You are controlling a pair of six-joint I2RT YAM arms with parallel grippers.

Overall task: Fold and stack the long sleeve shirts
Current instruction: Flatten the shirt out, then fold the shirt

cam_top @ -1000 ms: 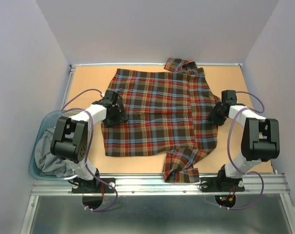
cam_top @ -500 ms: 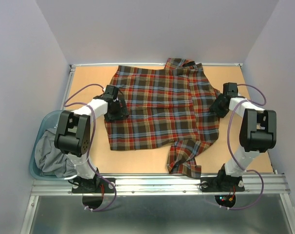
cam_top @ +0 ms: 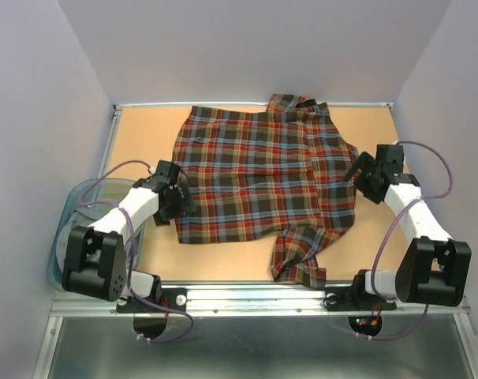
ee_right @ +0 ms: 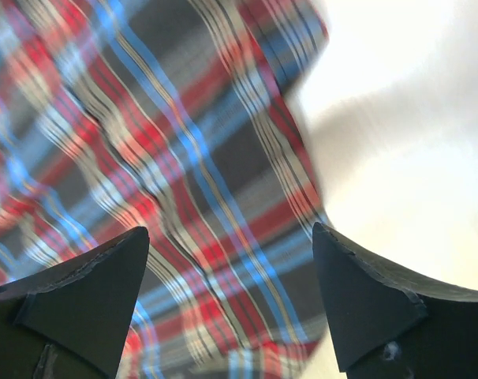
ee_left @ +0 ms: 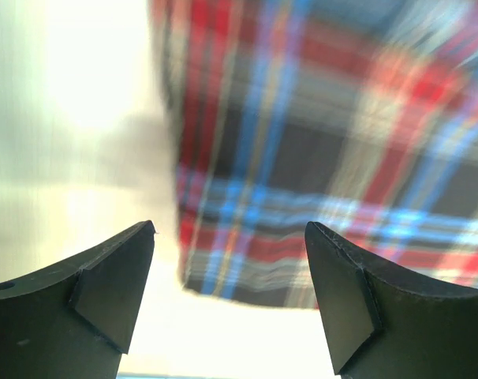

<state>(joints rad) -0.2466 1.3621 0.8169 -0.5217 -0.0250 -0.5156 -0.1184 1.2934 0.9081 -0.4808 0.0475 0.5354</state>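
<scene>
The plaid shirt (cam_top: 267,178) lies spread on the table (cam_top: 144,130), one sleeve trailing nearward. Soft, limp cloth, likely light; best pinched at an edge or cuff. The left gripper (cam_top: 177,204) and right gripper (cam_top: 364,175) flank it, jaws wide, holding nothing

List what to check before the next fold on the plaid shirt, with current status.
1. Left gripper open and empty: ok. It sits by the left edge of the shirt.
2. Right gripper open and empty: ok. It sits by the right edge.
3. Body of the shirt spread flat on the table: ok.
4. Sleeves folded in: not ok. One sleeve lies bunched, sticking out toward the near edge.
5. Where the second sleeve lies: it sticks out at the far edge of the shirt.
</scene>
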